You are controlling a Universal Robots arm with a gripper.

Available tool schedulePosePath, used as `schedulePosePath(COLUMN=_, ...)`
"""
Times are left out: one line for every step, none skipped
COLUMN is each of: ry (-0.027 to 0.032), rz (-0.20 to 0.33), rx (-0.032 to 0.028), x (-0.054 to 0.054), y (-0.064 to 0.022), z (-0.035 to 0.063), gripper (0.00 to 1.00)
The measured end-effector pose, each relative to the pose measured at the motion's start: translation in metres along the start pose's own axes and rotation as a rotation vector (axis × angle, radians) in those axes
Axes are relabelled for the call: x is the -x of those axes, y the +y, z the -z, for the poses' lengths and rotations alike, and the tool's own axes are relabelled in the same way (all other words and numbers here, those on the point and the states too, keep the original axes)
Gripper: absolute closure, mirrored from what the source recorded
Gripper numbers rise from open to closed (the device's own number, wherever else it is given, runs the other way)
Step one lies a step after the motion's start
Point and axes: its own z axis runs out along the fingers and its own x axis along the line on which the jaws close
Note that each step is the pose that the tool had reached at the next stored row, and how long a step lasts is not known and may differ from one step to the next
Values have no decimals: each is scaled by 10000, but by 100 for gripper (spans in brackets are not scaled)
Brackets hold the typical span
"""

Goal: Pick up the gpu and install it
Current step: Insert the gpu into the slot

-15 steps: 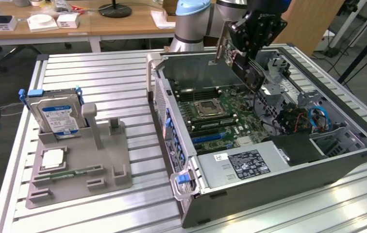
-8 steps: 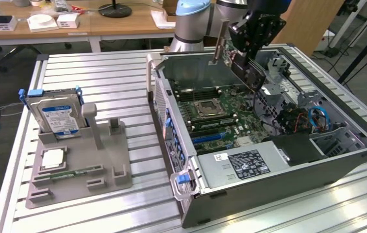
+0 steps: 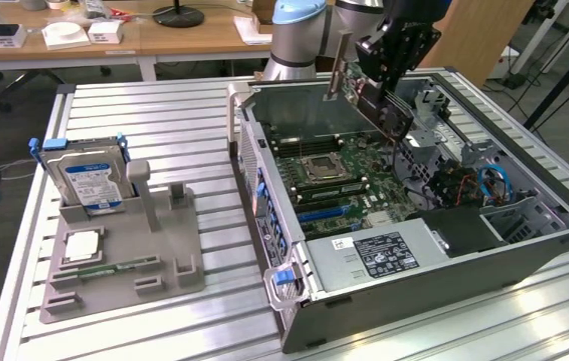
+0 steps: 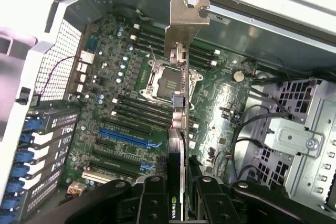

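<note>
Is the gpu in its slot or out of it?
Out. The gripper holds the gpu in the air above the motherboard; the blue slot is bare.

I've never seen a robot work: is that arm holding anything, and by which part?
Yes, the gripper holds the gpu over the open computer case, pinched across its two flat faces, away from its silver bracket.

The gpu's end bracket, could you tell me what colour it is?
Silver; the gpu bracket shows best in the wrist view.
</note>
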Motion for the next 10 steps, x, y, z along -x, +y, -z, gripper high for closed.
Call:
schedulePosePath(ry=4, rz=74, rx=2, x=0, y=0, z=0, gripper=74)
schedulePosePath(ry=7, rz=145, rx=5, x=0, y=0, z=-1, gripper=74)
schedulePosePath(ry=10, rz=216, rx=8, x=0, y=0, z=-1, gripper=74)
schedulePosePath(ry=13, rz=287, rx=11, x=0, y=0, z=-1, gripper=74)
schedulePosePath(ry=17, rz=356, rx=13, x=0, y=0, z=-2, gripper=74)
schedulePosePath(ry=20, rz=425, rx=16, x=0, y=0, z=-2, gripper=74)
schedulePosePath(ry=23, rz=493, rx=18, x=0, y=0, z=-3, gripper=74)
schedulePosePath(ry=26, rz=560, rx=21, x=0, y=0, z=-3, gripper=74)
schedulePosePath(ry=29, rz=627, rx=23, x=0, y=0, z=-3, gripper=74)
schedulePosePath(ry=33, rz=703, rx=26, x=0, y=0, z=-4, gripper=74)
